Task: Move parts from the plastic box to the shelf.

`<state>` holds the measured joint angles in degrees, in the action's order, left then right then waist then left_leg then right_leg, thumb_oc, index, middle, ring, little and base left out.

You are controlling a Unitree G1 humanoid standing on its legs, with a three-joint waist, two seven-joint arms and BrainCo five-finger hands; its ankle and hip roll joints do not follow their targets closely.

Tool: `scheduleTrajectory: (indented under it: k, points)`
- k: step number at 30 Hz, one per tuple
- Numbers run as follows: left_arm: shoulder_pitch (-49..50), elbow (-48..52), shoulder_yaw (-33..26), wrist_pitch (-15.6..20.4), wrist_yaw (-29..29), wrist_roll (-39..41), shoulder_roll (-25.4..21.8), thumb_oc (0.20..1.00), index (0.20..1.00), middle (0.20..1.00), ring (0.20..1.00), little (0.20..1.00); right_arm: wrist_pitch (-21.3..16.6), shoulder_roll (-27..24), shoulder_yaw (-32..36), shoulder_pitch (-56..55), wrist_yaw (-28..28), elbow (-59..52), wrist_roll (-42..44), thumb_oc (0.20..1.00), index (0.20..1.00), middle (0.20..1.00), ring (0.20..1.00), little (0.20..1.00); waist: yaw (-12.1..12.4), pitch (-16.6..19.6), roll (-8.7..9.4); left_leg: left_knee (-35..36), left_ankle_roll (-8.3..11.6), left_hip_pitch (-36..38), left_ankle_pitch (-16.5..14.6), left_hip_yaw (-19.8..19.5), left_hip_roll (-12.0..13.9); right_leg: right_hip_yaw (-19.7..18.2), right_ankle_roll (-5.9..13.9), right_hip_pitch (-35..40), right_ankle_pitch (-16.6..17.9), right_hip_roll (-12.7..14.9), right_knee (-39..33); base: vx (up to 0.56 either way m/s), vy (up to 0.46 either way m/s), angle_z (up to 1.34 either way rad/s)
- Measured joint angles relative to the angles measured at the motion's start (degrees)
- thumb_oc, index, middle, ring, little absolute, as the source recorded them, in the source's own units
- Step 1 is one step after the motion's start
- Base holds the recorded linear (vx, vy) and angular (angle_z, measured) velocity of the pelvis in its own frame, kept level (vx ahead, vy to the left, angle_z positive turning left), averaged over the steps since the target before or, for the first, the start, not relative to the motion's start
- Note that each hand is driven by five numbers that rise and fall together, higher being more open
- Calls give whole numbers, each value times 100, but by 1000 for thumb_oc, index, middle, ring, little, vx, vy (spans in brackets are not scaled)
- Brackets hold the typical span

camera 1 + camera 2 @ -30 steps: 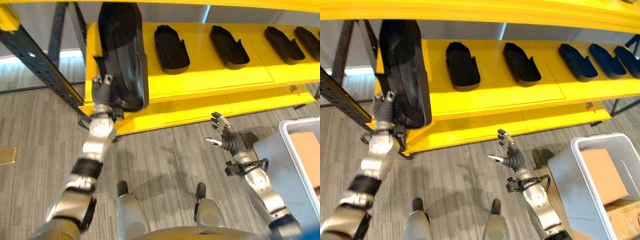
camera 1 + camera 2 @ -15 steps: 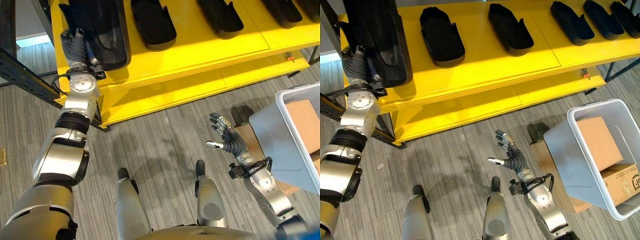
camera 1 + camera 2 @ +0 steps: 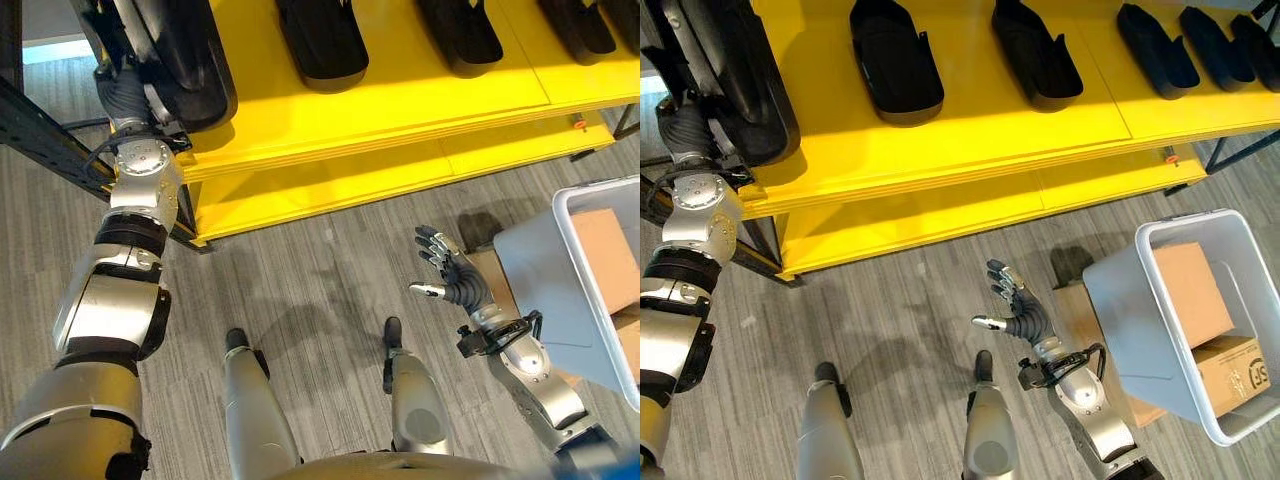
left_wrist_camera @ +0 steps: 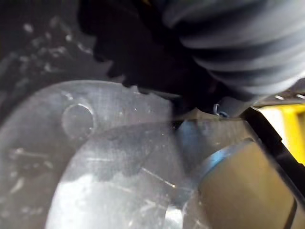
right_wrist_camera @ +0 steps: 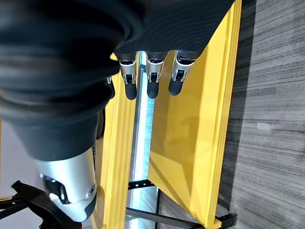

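A large black moulded part point(image 3: 182, 52) is held nearly flat over the left end of the yellow shelf point(image 3: 400, 110), higher than its neighbours. My left hand point(image 3: 127, 88) is up against the part's left side, and the part hides how it grips. My right hand point(image 3: 1020, 312) hangs open and empty over the floor, left of the grey plastic box point(image 3: 1118, 300). Its straight fingers point(image 5: 150, 81) show in the right wrist view.
Several more black parts point(image 3: 896, 60) lie flat in a row along the shelf. Two cardboard boxes point(image 3: 1193, 290) sit inside the plastic box. A black perforated shelf post point(image 3: 40, 130) runs beside my left arm. Grey plank floor point(image 3: 320, 290) lies between shelf and box.
The camera has tilted and the whole scene has shifted. My left arm has reached further out, bringing the big black part over the shelf's left end. The right hand stays open in about the same place.
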<state>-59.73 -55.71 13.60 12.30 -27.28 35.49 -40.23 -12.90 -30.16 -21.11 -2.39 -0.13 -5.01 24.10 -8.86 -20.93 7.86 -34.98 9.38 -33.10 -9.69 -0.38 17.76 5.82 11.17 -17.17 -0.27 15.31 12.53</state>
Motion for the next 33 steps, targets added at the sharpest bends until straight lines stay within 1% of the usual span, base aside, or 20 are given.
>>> scheduleTrajectory:
  k: [1,3,4,6,8,11,14,21,24,27,32,33]
  points:
    - [1,-73,11,-83,2,1,-1,200,200,200,200,200,0,4,-1,-6,0,0,0,1000,1000,1000,1000,1000,7,5,15,-9,-9,0,-5,3,-2,-2,8,1,15,2,0,0,0,0]
    - [-1,-223,55,-107,35,-22,-69,200,200,200,200,200,-1,4,0,4,0,0,1,1000,1000,1000,1000,1000,7,8,23,-12,-17,-13,-11,3,-2,-5,8,-10,16,4,1,0,0,0]
    - [-23,-249,106,-146,68,-55,-196,200,200,200,200,200,-1,-18,16,-1,13,-3,5,1000,1000,1000,1000,1000,-18,6,27,-25,-21,-109,-16,-21,4,2,7,-70,15,-6,-1,0,0,0]
    - [-46,-252,131,-205,70,-83,-217,200,200,200,200,200,-1,-9,12,-16,27,-10,38,1000,1000,1000,1000,1000,-20,1,73,-95,-42,-237,-32,-27,6,-8,-8,-169,20,-10,-5,0,0,0]
    - [-112,-276,234,-203,96,-136,-276,200,200,200,200,200,-3,-9,11,-30,51,-17,78,1000,1000,1000,1000,1000,-25,4,88,-130,-46,-297,-44,-34,5,-9,-15,-203,26,-9,-11,0,0,0]
    - [-255,-324,274,-216,115,-152,-283,200,200,200,200,200,-3,-9,12,-21,81,-23,162,1000,1000,1000,1000,1000,-25,3,90,-150,-50,-377,-44,-41,-2,-5,26,-255,69,-9,-39,0,0,0]
    - [-537,-609,444,-227,121,-321,-296,200,200,200,200,200,-3,-10,11,-23,106,-31,164,1000,1000,1000,1000,1000,-15,3,91,-152,-50,-454,-44,-42,-2,-6,18,-322,67,-8,-59,0,0,0]
    - [-793,-626,443,-278,130,-361,-329,200,200,200,200,200,-5,-10,18,-24,112,-91,167,1000,1000,1000,1000,1000,-45,6,95,-164,-50,-593,-43,-43,-1,3,46,-453,85,-10,-60,0,0,0]
    - [-832,-644,445,-302,170,-358,-346,200,200,200,200,200,-7,-10,20,-28,112,-91,169,1000,1000,1000,1000,1000,-79,14,107,-215,-79,-622,-68,-42,1,1,44,-461,85,-8,-62,0,0,0]
    - [-903,-640,445,-291,188,-359,-401,200,200,200,200,200,-7,-10,43,-29,112,-91,180,1000,1000,1000,1000,1000,-101,54,148,-229,-74,-732,-82,-41,9,-14,24,-580,79,-14,-62,9,1,-4]
    - [-981,-624,446,-250,190,-350,-412,200,200,200,200,200,-7,-10,43,-43,115,-94,220,1000,1000,1000,1000,1000,-122,144,266,-302,-90,-806,-95,-31,11,-33,30,-643,105,-15,-73,0,0,0]
    - [-981,-624,447,-244,190,-346,-412,275,275,275,275,275,-8,-10,44,-43,115,-95,220,1000,1000,1000,1000,1000,-121,152,277,-303,-90,-806,-94,-31,11,-33,30,-643,105,-15,-75,0,0,0]
